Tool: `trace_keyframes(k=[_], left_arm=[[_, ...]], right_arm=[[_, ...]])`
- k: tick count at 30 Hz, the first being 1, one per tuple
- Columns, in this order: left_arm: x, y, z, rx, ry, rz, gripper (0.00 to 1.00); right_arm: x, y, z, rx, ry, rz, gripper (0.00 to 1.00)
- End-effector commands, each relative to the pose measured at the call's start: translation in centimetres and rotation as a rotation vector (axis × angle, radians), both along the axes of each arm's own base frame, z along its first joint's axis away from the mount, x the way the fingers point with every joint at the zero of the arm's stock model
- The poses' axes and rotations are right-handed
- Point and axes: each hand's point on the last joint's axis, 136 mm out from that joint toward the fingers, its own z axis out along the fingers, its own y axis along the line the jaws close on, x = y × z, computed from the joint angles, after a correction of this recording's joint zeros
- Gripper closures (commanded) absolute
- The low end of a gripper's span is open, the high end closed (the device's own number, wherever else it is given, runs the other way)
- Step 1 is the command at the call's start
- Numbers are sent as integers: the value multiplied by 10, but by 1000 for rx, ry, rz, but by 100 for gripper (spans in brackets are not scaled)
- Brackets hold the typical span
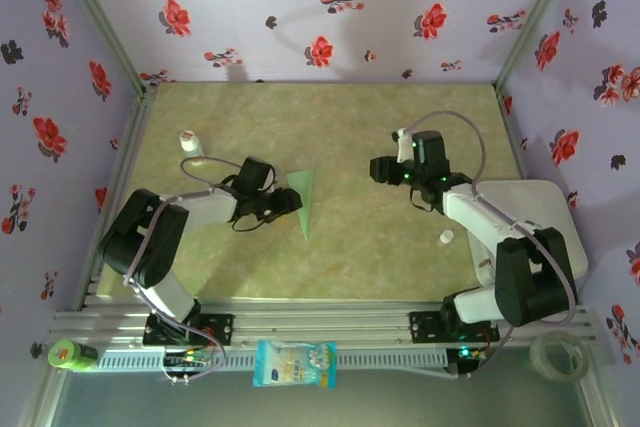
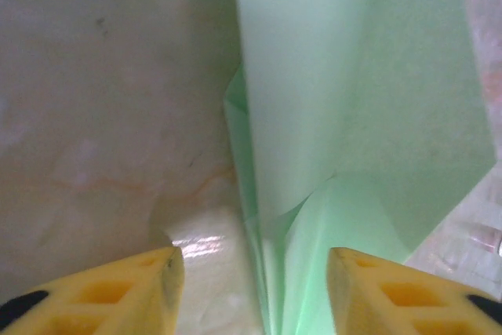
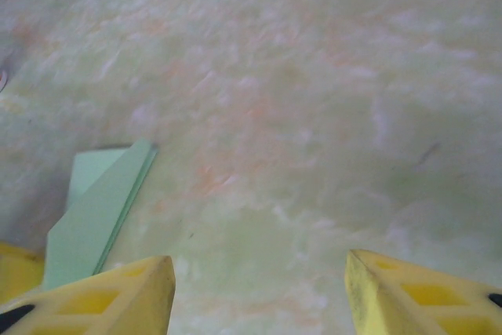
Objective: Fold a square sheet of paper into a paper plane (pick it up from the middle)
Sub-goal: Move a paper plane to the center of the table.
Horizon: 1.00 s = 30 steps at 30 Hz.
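White bottle (image 1: 188, 140) far left; packet (image 1: 295, 363) near edge; tape roll (image 1: 557, 355).

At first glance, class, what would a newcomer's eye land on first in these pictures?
The pale green paper plane lies in the middle of the table, its tip pointing toward the arms' bases. The left arm is beside it, with yellow jaws apart around its folds. All round, lilac walls dotted with red flowers stand out.
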Motion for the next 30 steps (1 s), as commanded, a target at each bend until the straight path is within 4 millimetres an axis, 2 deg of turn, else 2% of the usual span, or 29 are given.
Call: trace_keyframes(k=[1, 4, 11, 18, 19, 21, 22, 26, 30], left_arm=[[15, -15, 12, -55, -35, 5, 54], [16, -19, 9, -50, -28, -1, 60], [11, -26, -7, -10, 27, -27, 61], [8, -25, -6, 47, 16, -29, 61], [7, -25, -5, 51, 19, -30, 59], [5, -21, -3, 77, 10, -29, 48], [4, -18, -2, 92, 4, -23, 47], [1, -14, -1, 113, 7, -13, 48], [0, -19, -3, 104, 14, -13, 56]], right_arm=[[-14, 13, -16, 48, 104, 14, 42], [-16, 24, -22, 73, 134, 25, 44], [-22, 45, -31, 115, 185, 52, 46], [-24, 54, -34, 128, 200, 56, 46], [-24, 55, -34, 134, 202, 57, 46], [-26, 59, -35, 143, 208, 61, 46], [-26, 61, -36, 150, 211, 62, 46], [-27, 74, -35, 198, 228, 82, 46], [-30, 88, -36, 204, 249, 111, 46]])
